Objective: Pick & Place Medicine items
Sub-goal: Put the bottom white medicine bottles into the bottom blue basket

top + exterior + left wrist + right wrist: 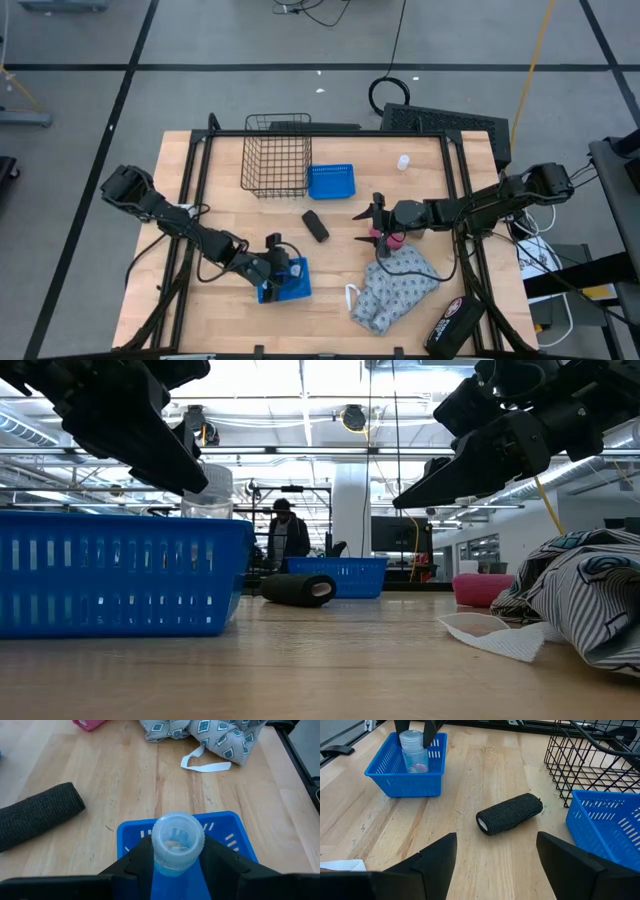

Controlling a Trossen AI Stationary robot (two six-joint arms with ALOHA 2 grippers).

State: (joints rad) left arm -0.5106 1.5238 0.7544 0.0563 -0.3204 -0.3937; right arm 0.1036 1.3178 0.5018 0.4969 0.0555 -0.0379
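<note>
My left gripper is shut on a small clear medicine bottle with a whitish cap, over the near blue tray. The bottle's lower part reaches down inside that tray. A second small white bottle stands alone on the table near the far edge. My right gripper hovers open above the table's middle, beside a pink block, and touches nothing. My left gripper pinches the bottle by the sides of its cap, one finger on each side. The fingers come slanting down from the table's left. The bottle stands upright with its lower part inside the near blue tray; whether it rests on the tray floor I cannot tell.
A black fabric roll lies mid-table. A wire basket and a second blue tray stand at the far side. A patterned cloth with a white strap lies near the right front, and a dark block sits at the near right corner.
</note>
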